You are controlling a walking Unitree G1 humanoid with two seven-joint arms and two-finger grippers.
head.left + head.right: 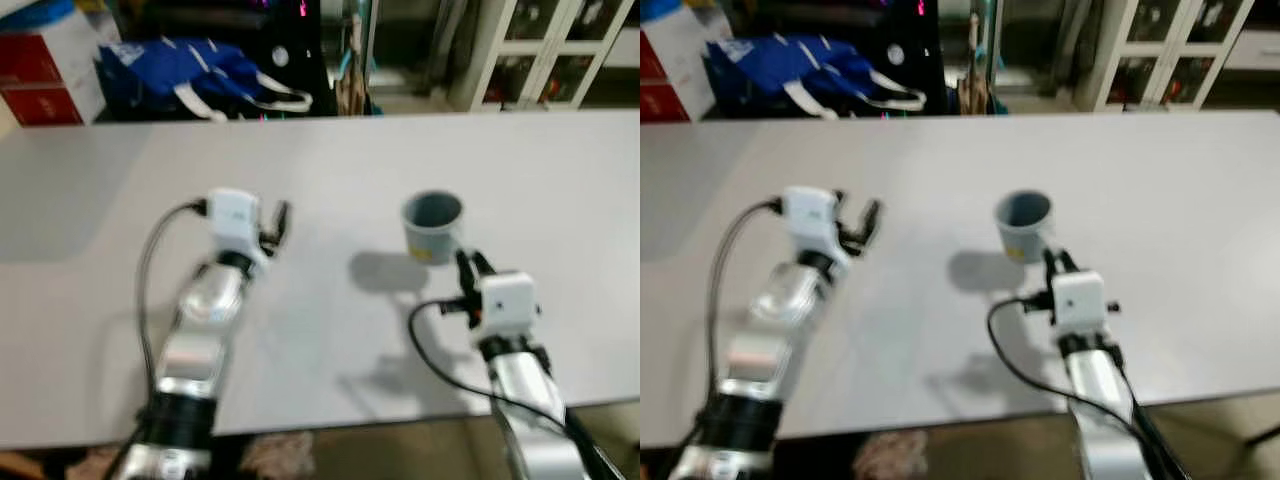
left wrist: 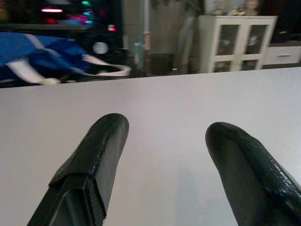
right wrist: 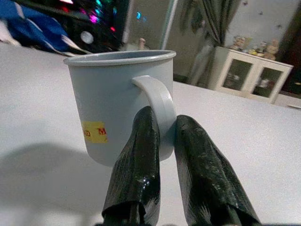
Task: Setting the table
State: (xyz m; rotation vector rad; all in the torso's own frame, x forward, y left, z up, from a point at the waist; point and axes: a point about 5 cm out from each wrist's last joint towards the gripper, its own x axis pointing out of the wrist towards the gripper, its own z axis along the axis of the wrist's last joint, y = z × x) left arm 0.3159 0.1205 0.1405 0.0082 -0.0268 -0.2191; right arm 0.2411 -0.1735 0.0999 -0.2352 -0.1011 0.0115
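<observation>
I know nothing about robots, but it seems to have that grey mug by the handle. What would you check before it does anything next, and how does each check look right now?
1. Right gripper closed on the handle of the mug: ok, the two fingers pinch it from both sides.
2. Mug upright: ok, its rim looks level.
3. Mug resting on the table or lifted: cannot tell; its shadow lies beside it.
4. Anything inside the mug: cannot tell, the inside looks dark from the head view.
5. Left gripper out of the way: ok, it is open over bare table, well apart from the mug.
6. Space around the mug: ok, the tabletop near it is bare.
</observation>
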